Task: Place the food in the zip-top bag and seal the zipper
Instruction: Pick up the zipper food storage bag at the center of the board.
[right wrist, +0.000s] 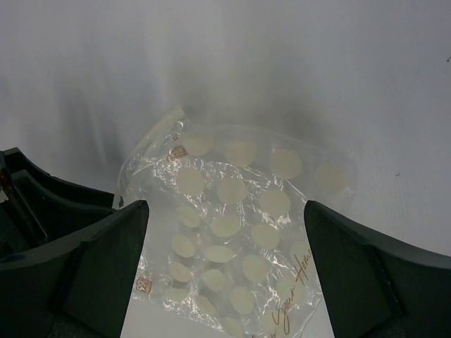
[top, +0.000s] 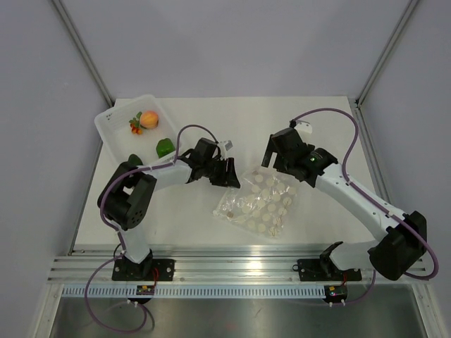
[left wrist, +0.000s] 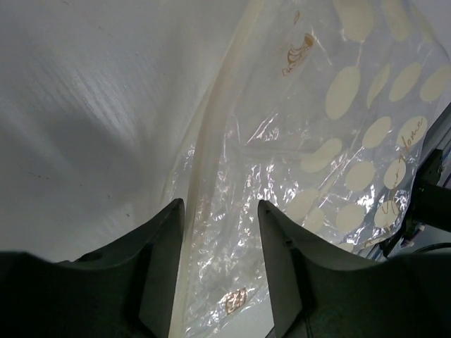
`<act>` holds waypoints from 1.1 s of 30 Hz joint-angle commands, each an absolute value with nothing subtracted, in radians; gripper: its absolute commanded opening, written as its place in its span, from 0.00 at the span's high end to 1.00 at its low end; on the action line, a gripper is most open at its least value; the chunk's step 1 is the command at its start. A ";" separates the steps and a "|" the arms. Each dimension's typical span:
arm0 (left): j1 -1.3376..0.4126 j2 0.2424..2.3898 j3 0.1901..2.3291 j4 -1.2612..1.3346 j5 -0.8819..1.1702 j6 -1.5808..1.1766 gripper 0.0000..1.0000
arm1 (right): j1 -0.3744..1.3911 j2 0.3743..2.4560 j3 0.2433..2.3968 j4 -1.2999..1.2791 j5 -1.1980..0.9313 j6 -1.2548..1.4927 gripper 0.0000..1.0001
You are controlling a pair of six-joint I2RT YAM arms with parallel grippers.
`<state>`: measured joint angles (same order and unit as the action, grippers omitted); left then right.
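Faintly, gold script [left wrist: 411, 137] on the zip-top bag [left wrist: 282, 176] reads "Home"

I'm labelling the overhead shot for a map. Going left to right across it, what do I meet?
red-and-green piece → peach → green lump → left claw → right claw. The zip-top bag overlaps both claws sideways, so it is left out.

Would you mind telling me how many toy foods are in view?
3. The peach and the red-and-green piece lie side by side in the tray; the green lump lies at its near edge. None seems hidden.
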<state>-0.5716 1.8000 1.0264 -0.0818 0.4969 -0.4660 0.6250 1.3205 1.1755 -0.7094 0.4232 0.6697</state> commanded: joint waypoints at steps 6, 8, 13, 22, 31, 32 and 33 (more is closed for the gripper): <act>-0.584 1.772 1.051 -0.063 0.468 -0.428 0.17 | 0.607 1.298 1.177 -0.718 0.364 0.661 0.01; -0.584 1.799 1.058 -0.046 0.479 -0.428 0.28 | 0.607 1.296 1.166 -0.712 0.356 0.667 0.01; -0.591 1.803 1.049 -0.009 0.569 -0.463 0.65 | 0.607 1.304 1.161 -0.710 0.348 0.669 0.00; -0.592 1.691 1.031 0.063 0.669 -0.543 1.00 | 0.623 1.396 1.193 -0.709 0.353 0.797 0.00; -0.624 1.686 0.933 0.311 0.735 -0.710 1.00 | 0.643 1.473 1.201 -0.643 0.261 0.882 0.01; -0.629 1.690 0.933 0.308 0.733 -0.707 1.00 | 0.646 1.471 1.201 -0.637 0.258 0.884 0.01; -0.638 1.692 0.937 0.308 0.732 -0.706 1.00 | 0.644 1.473 1.203 -0.635 0.259 0.893 0.01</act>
